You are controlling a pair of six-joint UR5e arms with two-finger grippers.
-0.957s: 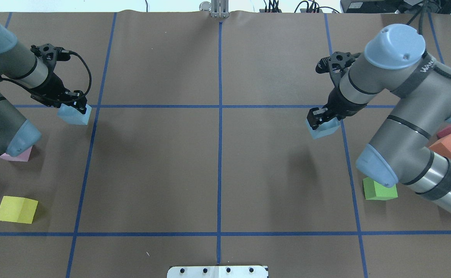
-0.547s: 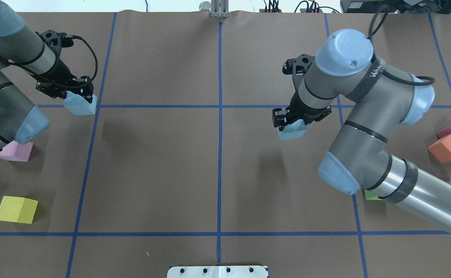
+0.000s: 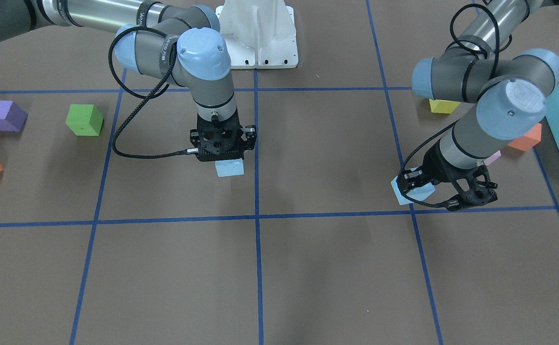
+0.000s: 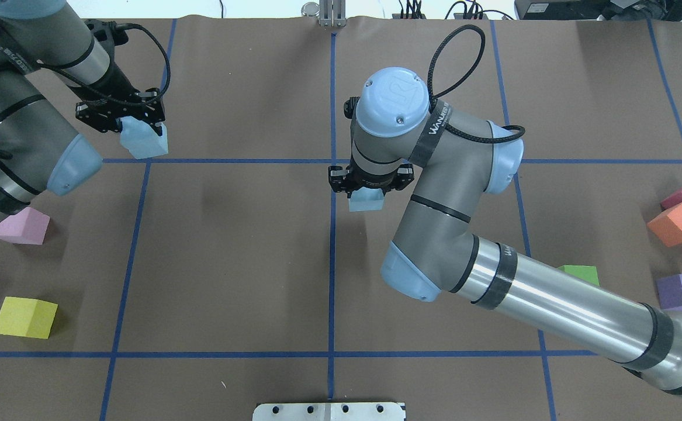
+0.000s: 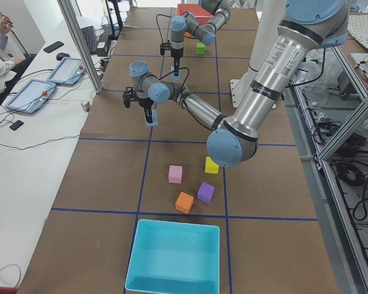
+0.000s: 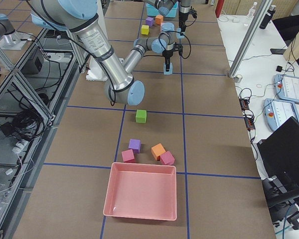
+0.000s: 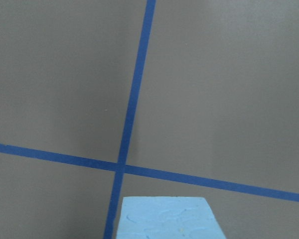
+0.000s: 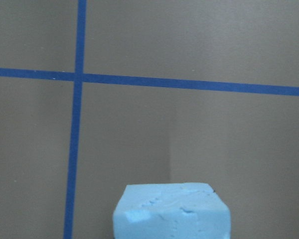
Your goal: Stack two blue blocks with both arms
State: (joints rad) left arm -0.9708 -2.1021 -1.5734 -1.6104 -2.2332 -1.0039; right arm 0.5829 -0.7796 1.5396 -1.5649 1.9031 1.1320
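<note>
Your right arm (image 4: 434, 193) is gripping one blue block (image 4: 366, 200) in its jaws near the tabletop (image 4: 229, 263) centre; your left arm (image 4: 19, 123) is seemingly clamping the other block (image 4: 142, 142) likewise.

The blue blocks (image 8: 172, 211) are matte pitted foam, the table cover (image 4: 247, 263) brown paper, the right arm (image 4: 551, 298) glossy metal.

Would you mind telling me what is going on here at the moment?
Each arm is holding a blue block off the table. The right gripper grips its blue block beside the central tape line; the left gripper holds the other blue block far over on its own side. Nothing is stacked yet.
</note>
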